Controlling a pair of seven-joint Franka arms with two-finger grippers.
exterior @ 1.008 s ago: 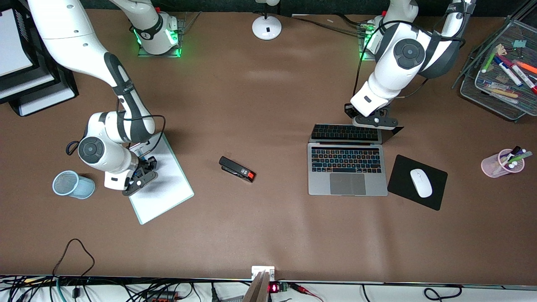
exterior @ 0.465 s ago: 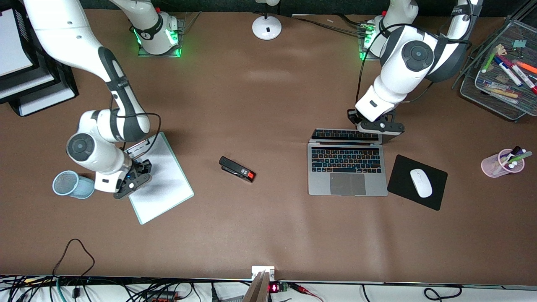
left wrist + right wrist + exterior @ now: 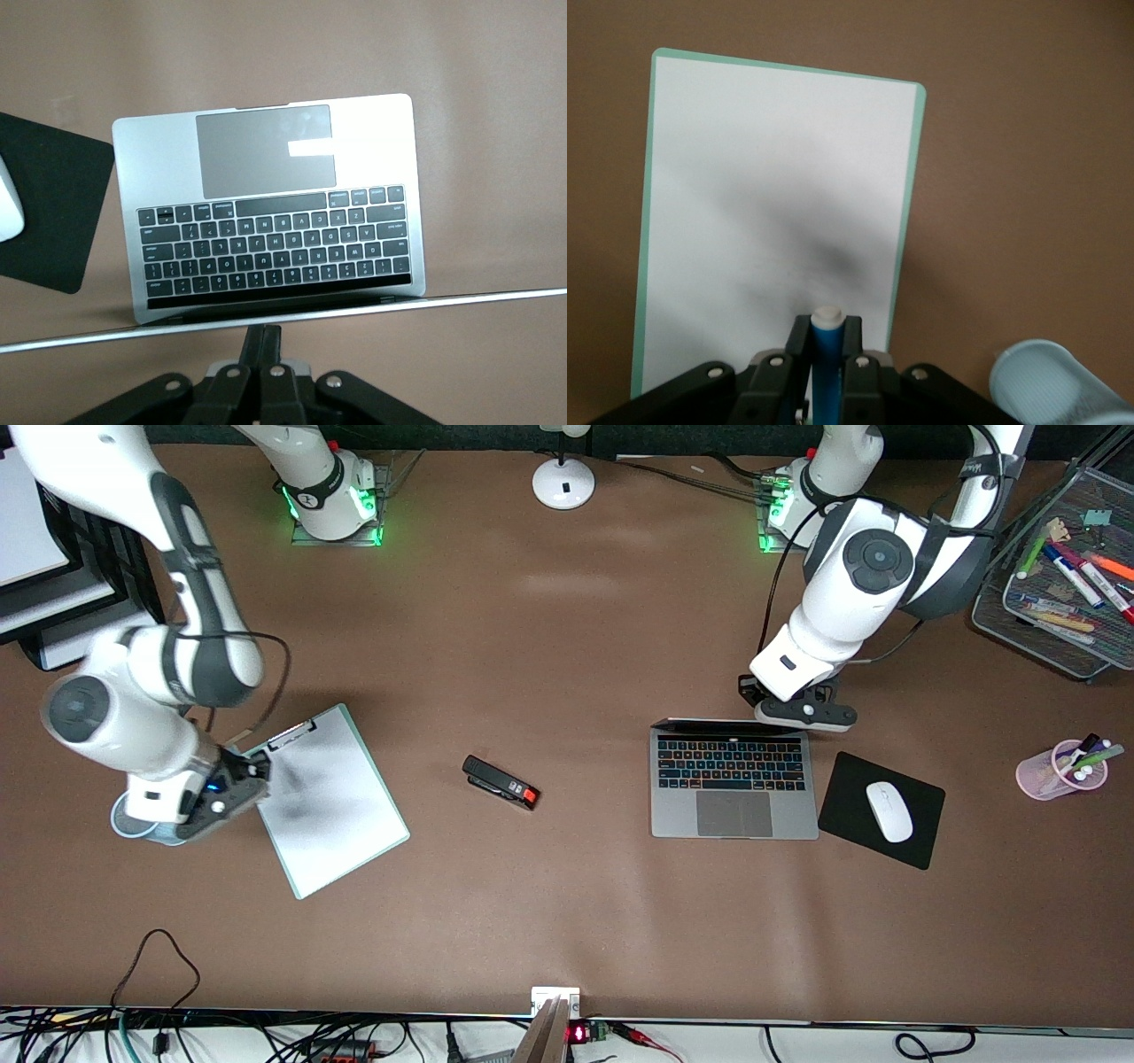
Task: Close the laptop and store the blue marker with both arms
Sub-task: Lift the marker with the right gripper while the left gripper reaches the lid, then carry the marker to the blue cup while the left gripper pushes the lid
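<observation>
- laptop (image 3: 733, 784) sits on the bench (image 3: 567, 912) toward the left arm's end, base flat, lid standing nearly upright behind the keys; a thin stiff slab on a hinge, best pushed at the lid's top edge, not pinched.
- left tool (image 3: 802, 713), fingers together and holding nothing, rests at the lid edge, at 12 o'clock of the keyboard.
- blue marker (image 3: 827, 359) is light, slick and rigid; the right tool (image 3: 221, 793) clamps its barrel, white end poking out.
- that tool hangs over the clipboard's (image 3: 330, 802) edge, with the blue mesh cup (image 3: 1054, 381) just beside it, standing upright.
</observation>
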